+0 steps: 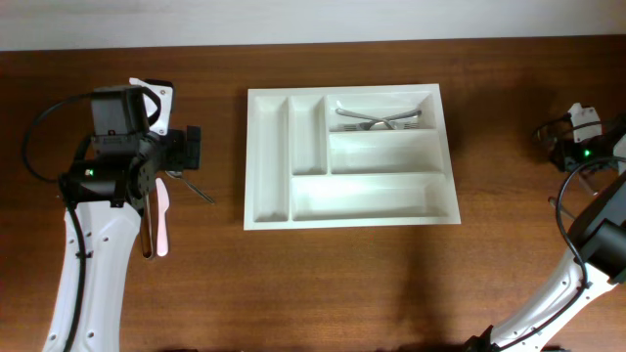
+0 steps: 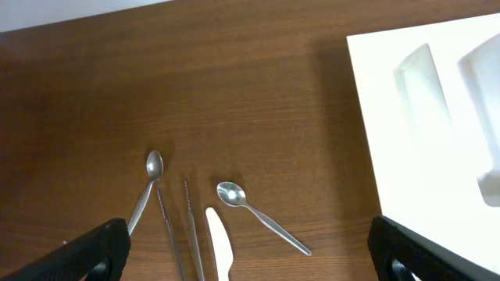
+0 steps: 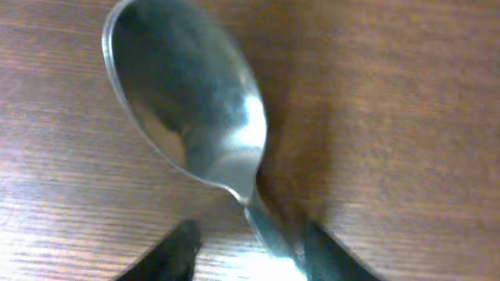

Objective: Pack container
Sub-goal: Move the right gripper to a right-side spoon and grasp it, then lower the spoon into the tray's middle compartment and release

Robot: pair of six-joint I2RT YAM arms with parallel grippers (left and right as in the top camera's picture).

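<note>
**1. Container.** Large white rectangular plastic cutlery tray (image 1: 269, 220) lies flat at centre of brown wooden table (image 1: 391, 293), long side running L–R. It has five compartments: two narrow upright ones at L end, three long horizontal ones to the R. The horizontal compartment at the far edge holds silver metal forks (image 1: 380, 121), crossed.

**2. L gripper** (image 2: 250, 234). Jaws spread wide, nothing held. Unit hovers over table just L of tray. Loose cutlery lies on the wood beneath it, apart from tray:
- long-handled silver metal spoon (image 2: 148, 187)
- two thin metal rods (image 2: 168, 230), roughly parallel
- white plastic knife (image 2: 221, 246)
- small silver teaspoon (image 2: 262, 217), nearest the tray, lying at an angle

**3. R gripper** (image 3: 251, 248). Positioned well R of tray, near table's R edge, low over surface. Wrist cam shows large shiny metal spoon (image 3: 187, 117) lying on the wood, with its neck between the black fingertips (image 3: 168, 257) and its bowl pointing away from them. Jaws set narrow either side of neck. Clamped or just straddling: cannot tell.
</note>
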